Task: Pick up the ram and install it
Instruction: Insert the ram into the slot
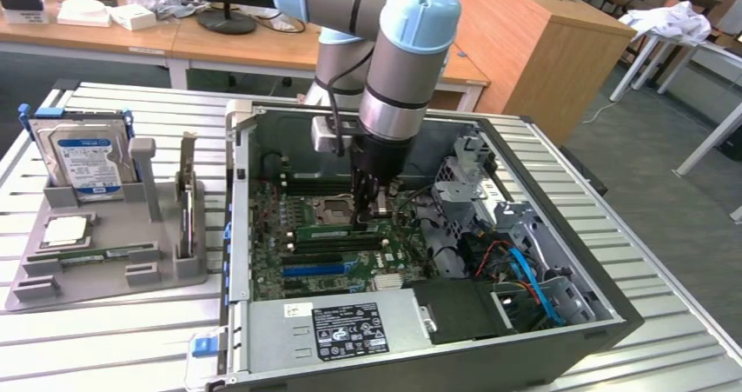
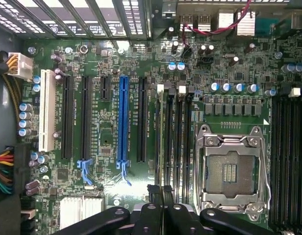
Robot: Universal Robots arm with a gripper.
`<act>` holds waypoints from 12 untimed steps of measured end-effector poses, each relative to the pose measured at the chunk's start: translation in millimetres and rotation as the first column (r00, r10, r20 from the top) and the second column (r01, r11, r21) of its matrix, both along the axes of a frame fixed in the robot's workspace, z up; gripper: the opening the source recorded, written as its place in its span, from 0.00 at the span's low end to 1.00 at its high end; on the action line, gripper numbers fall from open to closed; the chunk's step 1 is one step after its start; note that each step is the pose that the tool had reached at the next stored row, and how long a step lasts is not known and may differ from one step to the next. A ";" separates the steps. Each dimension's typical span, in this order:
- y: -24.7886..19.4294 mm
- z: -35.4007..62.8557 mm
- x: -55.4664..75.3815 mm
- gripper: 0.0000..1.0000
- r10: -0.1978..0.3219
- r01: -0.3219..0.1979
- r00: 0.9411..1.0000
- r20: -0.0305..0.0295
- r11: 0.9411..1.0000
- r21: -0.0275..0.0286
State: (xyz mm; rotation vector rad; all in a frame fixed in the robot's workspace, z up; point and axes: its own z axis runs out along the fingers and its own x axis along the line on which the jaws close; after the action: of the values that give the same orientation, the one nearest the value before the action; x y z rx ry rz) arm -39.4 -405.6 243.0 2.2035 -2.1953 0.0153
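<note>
In the exterior view, the gripper (image 1: 374,215) has its fingers closed together at one end of the ram (image 1: 328,229), which stands in a slot beside the CPU socket (image 1: 334,207). In the wrist view, the closed fingers (image 2: 153,203) sit over that slot; I cannot tell whether they pinch the ram.

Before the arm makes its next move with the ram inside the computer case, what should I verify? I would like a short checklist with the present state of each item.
1. Claw is shut: ok.
2. Claw tip is at the ram: ok.
3. Ram lies along the memory slots, beside the CPU socket: ok.
4. Ram is pressed fully into its slot: cannot tell.
5. White slot latches are closed on the ram: cannot tell.
6. Red cable is away from the claw: ok.
</note>
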 end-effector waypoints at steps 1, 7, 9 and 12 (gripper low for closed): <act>0.0 -0.1 0.6 0.12 0.000 0.000 1.000 0.000 1.000 0.000; -1.2 -0.6 2.0 0.12 0.000 0.000 1.000 0.000 1.000 0.001; -2.2 -0.7 1.9 0.12 0.000 0.000 1.000 0.000 1.000 0.000; -2.2 -1.6 1.9 0.12 0.000 0.000 1.000 0.000 1.000 0.000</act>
State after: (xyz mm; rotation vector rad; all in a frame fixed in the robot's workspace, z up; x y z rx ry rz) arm -37.5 -407.8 241.4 2.2039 -2.1956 0.0153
